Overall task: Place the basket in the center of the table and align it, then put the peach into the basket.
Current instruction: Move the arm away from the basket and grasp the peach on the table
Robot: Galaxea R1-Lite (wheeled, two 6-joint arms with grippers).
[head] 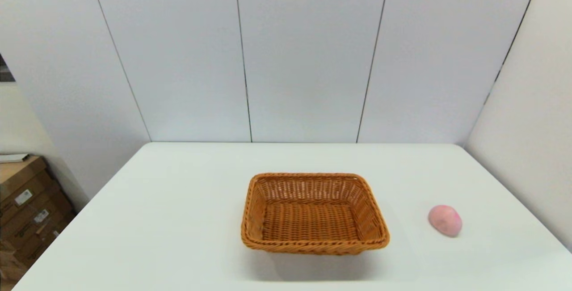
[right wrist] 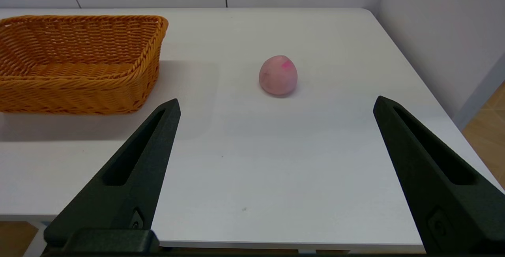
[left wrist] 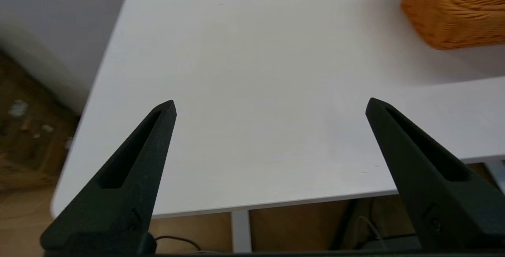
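1. The basket (head: 314,212) is sitting empty near the middle of the tabletop (head: 178,219).
2. The peach (head: 445,220) is lying on the tabletop, well apart to the basket's right.
3. The left gripper (left wrist: 270,105) and right gripper (right wrist: 276,105) are hovering at the near edge, jaws spread, holding nothing.

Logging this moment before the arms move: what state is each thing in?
Basket: upright on the table, empty.
Peach: on the table, right of the basket, apart from it.
Left gripper: open, holding nothing, at the table's near edge.
Right gripper: open, holding nothing, facing the peach.
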